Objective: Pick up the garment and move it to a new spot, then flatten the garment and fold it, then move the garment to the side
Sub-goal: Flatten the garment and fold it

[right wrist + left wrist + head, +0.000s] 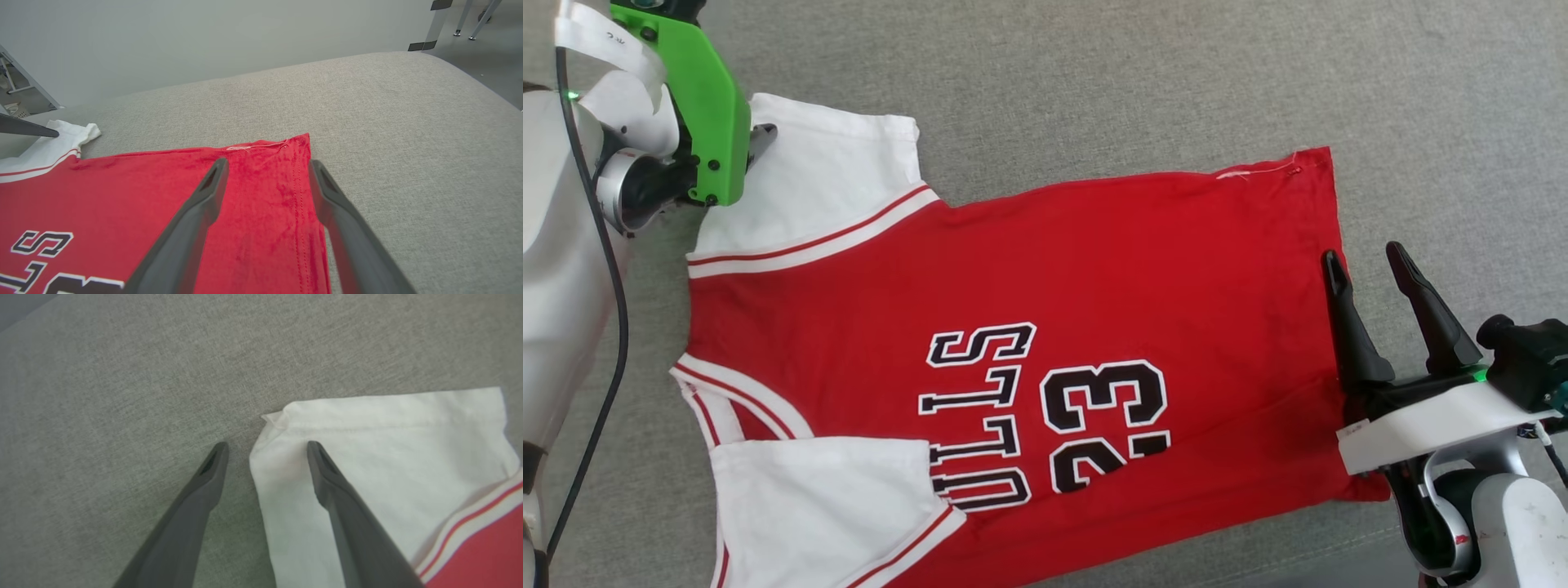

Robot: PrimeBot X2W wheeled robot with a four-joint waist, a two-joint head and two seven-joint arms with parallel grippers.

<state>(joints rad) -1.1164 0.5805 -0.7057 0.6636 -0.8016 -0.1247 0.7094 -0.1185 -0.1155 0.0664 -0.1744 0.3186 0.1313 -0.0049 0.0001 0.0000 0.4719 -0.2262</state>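
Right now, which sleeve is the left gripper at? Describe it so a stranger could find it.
A red jersey lies flat on the grey cushion. Its far sleeve, white, spreads outward at the head view's upper left, the open left gripper straddling its edge. The near sleeve is instead folded in over the black lettering.

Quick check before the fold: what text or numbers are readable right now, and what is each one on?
"ULLS": black letters edged in white, lying sideways on the front of the red shirt; any letter before the U is hidden under the folded white sleeve.
"23": same print, beside those letters on the shirt front.
Small dark marks on the white strap by the left arm: too small to read.
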